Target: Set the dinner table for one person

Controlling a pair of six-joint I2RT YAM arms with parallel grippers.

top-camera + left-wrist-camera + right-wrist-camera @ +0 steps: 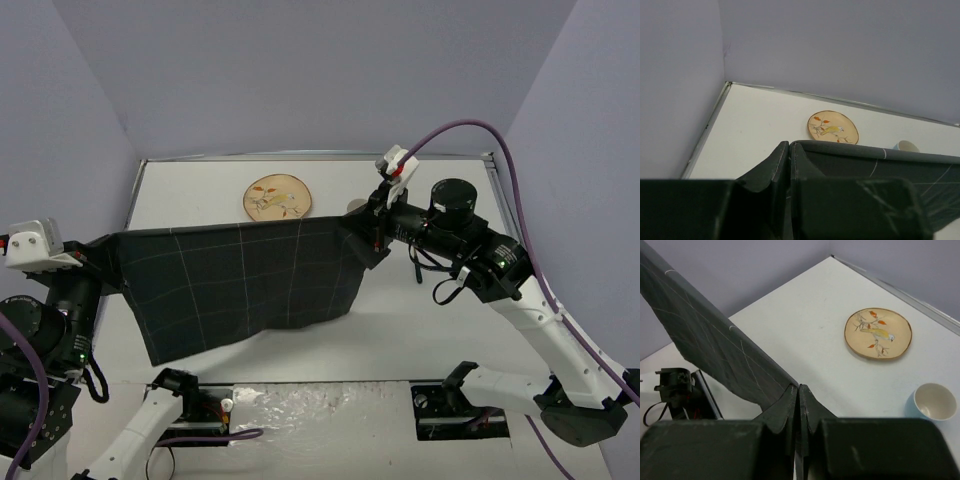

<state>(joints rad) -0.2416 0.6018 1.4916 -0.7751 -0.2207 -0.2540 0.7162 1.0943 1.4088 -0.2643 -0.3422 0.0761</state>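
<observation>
A dark grey checked placemat hangs stretched in the air above the white dinner table, held by two corners. My left gripper is shut on its left corner; the cloth runs off to the right from the fingertips. My right gripper is shut on its right corner; the cloth stretches up to the left. A tan plate with a bird picture lies flat at the back of the table and shows in both wrist views. A small white cup stands near the plate.
Purple walls close in the table on three sides. Metal edge strips run along the far and side edges. The cup's rim peeks over the cloth in the left wrist view. The arm bases and cables sit at the near edge.
</observation>
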